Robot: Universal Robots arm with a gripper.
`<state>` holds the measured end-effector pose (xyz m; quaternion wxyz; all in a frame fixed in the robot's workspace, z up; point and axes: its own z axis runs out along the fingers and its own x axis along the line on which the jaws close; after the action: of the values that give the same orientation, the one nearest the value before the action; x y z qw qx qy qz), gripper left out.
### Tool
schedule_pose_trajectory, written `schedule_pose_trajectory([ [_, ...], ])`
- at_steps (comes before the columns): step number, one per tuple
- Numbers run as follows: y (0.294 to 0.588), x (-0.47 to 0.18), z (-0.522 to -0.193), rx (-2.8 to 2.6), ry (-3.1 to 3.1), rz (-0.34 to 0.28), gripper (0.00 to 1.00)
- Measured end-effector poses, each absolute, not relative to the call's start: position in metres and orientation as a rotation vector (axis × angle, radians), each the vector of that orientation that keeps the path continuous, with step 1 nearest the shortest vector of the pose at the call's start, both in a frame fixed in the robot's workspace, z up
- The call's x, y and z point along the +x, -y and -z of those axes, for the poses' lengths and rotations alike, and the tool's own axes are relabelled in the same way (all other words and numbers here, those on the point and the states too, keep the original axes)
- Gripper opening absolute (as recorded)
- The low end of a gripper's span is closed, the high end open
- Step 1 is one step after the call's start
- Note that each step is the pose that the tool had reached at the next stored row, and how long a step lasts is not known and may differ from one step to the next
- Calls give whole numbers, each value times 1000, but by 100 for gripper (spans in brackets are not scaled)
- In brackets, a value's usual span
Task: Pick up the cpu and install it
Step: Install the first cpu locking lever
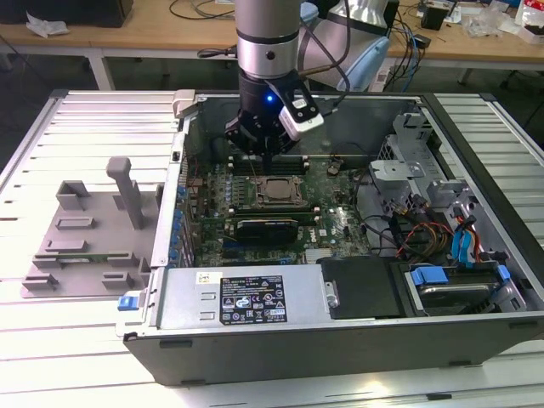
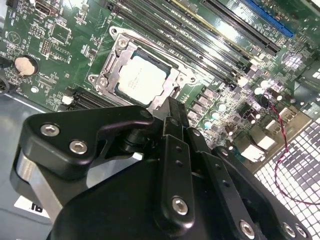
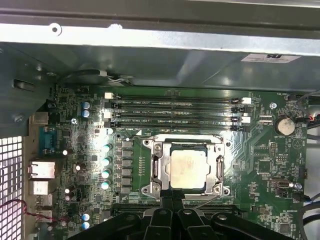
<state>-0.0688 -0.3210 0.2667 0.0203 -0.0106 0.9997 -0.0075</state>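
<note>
The cpu (image 1: 274,190) lies flat in the motherboard socket, its silver-grey top (image 3: 188,169) framed by the metal socket bracket (image 3: 156,167). In the second wrist view the cpu (image 2: 141,80) sits just beyond my fingertips. My gripper (image 1: 266,157) hangs inside the open computer case, above the socket's far edge in the exterior view. In both wrist views its black fingers (image 2: 175,125) stand pressed together with nothing between them, so the gripper (image 3: 172,201) is shut and clear of the chip.
A grey plastic tray (image 1: 85,238) rests on the table at the exterior view's left. Memory slots (image 3: 175,112) run beside the socket. The case wall (image 3: 150,45), power supply (image 1: 246,297), cables (image 1: 408,229) and drive cage (image 1: 450,280) hem in the board.
</note>
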Motion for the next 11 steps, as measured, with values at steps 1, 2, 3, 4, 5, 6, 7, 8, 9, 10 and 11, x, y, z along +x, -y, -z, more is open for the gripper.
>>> schedule_pose_trajectory([
  [1,321,-69,-267,-33,-3101,23,11],
  [2,321,-69,-267,-33,-3101,23,11],
  [3,321,-70,-267,-33,-3101,23,11],
  [4,321,-71,-267,-33,-3101,23,11],
  [5,321,-73,-267,-33,-3101,23,11],
  [6,321,-76,-267,-33,-3101,23,11],
  [7,321,-78,-267,-33,-3101,23,11],
  [8,321,-79,-267,-33,-3101,23,11],
  [9,321,-81,-267,-33,-3101,23,11],
  [10,321,-82,-267,-33,-3101,23,11],
  [11,321,-85,-267,-33,-3101,23,11],
])
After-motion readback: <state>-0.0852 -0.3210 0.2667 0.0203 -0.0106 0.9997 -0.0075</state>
